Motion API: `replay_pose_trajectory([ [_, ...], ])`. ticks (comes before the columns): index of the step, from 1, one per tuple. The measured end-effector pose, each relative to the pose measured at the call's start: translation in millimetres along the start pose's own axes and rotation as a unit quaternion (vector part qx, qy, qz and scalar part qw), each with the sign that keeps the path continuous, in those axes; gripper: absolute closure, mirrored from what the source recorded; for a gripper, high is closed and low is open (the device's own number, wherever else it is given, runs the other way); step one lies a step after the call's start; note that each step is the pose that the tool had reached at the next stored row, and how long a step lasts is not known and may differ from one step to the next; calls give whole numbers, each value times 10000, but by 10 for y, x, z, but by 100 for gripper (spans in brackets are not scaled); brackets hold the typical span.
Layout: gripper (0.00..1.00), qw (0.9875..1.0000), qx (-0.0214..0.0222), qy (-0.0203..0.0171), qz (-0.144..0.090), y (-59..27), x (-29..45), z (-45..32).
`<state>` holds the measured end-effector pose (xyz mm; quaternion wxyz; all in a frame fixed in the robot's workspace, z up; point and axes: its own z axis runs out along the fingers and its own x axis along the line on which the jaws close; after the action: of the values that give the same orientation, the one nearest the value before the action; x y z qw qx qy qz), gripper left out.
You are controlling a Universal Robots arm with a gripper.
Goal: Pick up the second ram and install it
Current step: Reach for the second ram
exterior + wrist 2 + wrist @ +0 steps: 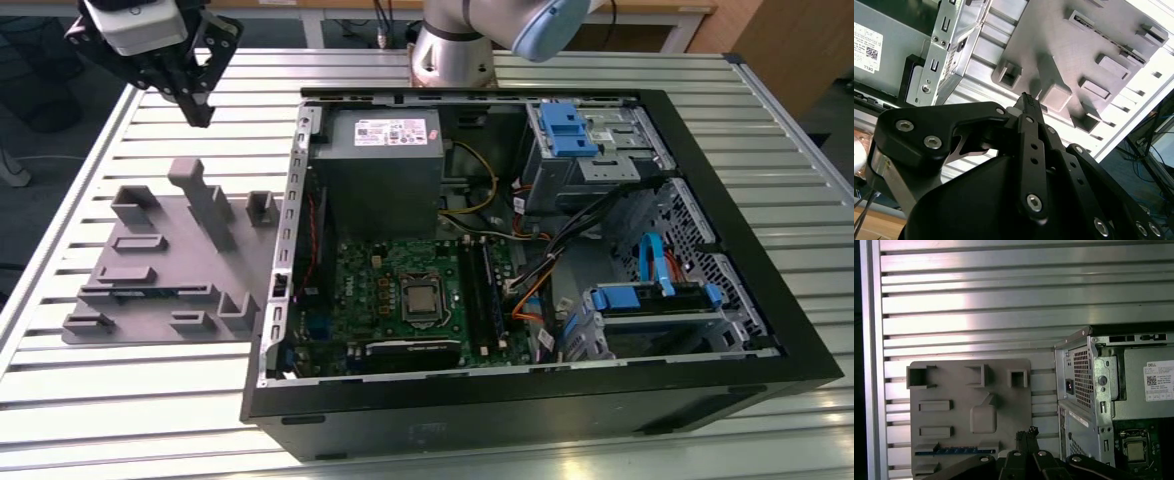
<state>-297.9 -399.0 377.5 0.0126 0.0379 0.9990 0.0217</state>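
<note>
The second ram (pixel 956 450) is a thin dark strip with a bluish edge. It stands on edge in the long slot of the gray tray (pixel 949 385), and in the exterior view the ram (pixel 147 292) sits near the tray's (pixel 134 215) front end. My gripper (pixel 200 108) hangs high over the table beyond the tray's far end, at the exterior view's upper left. Its fingers (pixel 1029 107) meet at the tips and hold nothing. In the first wrist view the gripper (pixel 1027 433) points down beside the tray's edge nearest the computer case.
An open black computer case (pixel 747 330) lies on the slatted metal table (pixel 160 400) at the exterior view's right of the tray. Inside it are a motherboard with its processor socket (pixel 420 298), long dark slots (pixel 474 290), a gray power supply (pixel 380 165), cables and blue drive brackets (pixel 574 130).
</note>
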Motion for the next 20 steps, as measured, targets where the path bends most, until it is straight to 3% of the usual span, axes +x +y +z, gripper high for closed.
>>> replay_pose_trajectory([
  [20, 89, 10000, 0, 2, 0, -6, 52, 33],
])
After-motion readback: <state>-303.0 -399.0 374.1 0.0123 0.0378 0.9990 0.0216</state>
